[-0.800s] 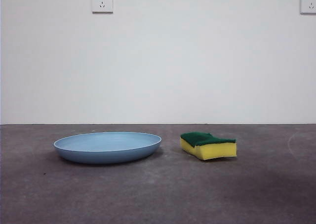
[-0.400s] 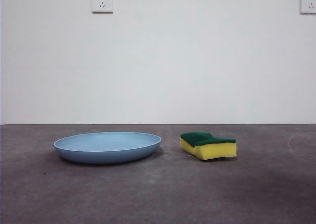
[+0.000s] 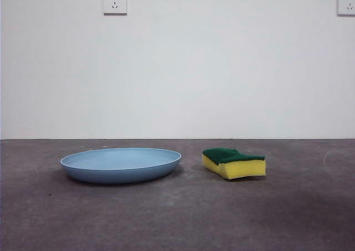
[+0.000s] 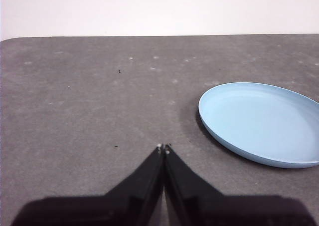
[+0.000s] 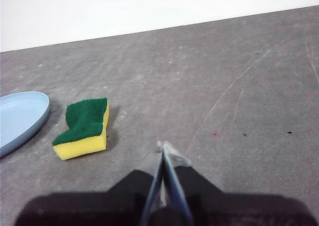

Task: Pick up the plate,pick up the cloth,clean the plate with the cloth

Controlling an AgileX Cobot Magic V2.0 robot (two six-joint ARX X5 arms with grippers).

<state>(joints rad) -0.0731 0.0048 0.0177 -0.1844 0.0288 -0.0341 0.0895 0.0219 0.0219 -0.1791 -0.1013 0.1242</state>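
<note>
The light-blue plate (image 3: pixel 121 164) lies flat on the grey table, left of centre in the front view. The cloth (image 3: pixel 233 162), a yellow sponge with a green scouring top, rests to its right, apart from it. In the left wrist view my left gripper (image 4: pixel 163 147) is shut and empty, off to one side of the plate (image 4: pixel 261 122) and well short of it. Seen from the right wrist, my right gripper (image 5: pixel 164 146) is shut and empty, a short way from the cloth (image 5: pixel 84 127), with the plate's edge (image 5: pixel 22 117) beyond. Neither arm shows in the front view.
A white wall with two sockets (image 3: pixel 115 1) stands behind the table. The table's far edge (image 4: pixel 149 36) meets the wall. A faint curved scratch (image 5: pixel 234 86) marks the tabletop near the right gripper.
</note>
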